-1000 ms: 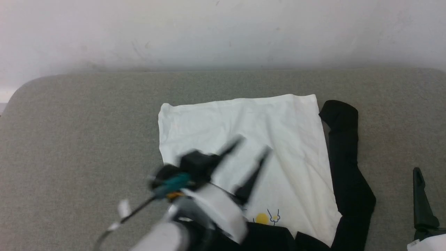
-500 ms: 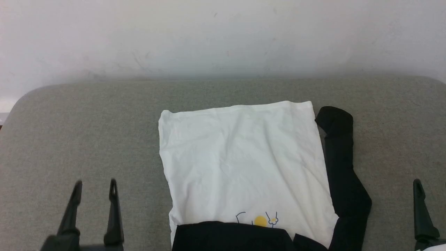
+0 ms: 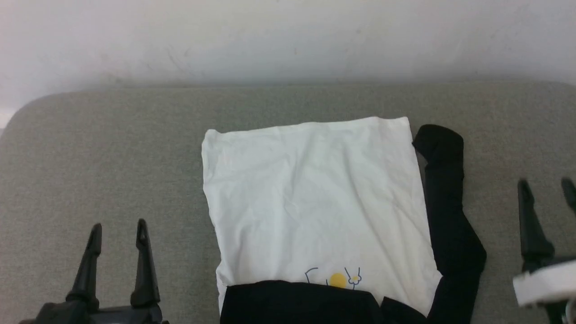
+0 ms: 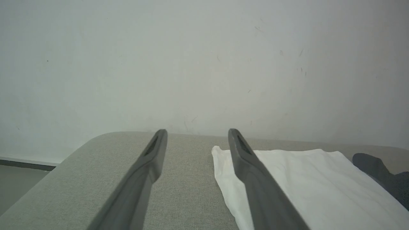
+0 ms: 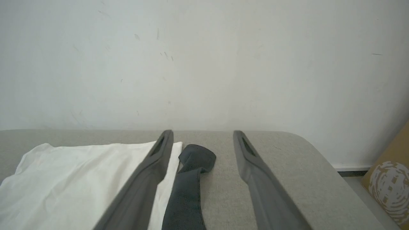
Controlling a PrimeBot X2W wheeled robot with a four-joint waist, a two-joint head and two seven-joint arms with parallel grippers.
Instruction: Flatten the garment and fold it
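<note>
1. One grey padded surface [image 3: 112, 148] bears the garment [image 3: 315, 198], whose white body lies spread flat.
2. One black sleeve [image 3: 450, 216] runs along the garment's right edge; another black part lies across its near end, just below the yellow print [image 3: 337, 280].
3. Two grippers flank the garment, apart from it: left gripper [image 3: 119, 225] and right gripper [image 3: 545, 183], both with fingers spread and empty.

Soft even light, faint shadows, slight blur

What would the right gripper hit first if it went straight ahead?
Probably the white wall. The right gripper points over bare grey surface; the garment's black sleeve lies lower, to its left. Depth is hard to judge.
</note>
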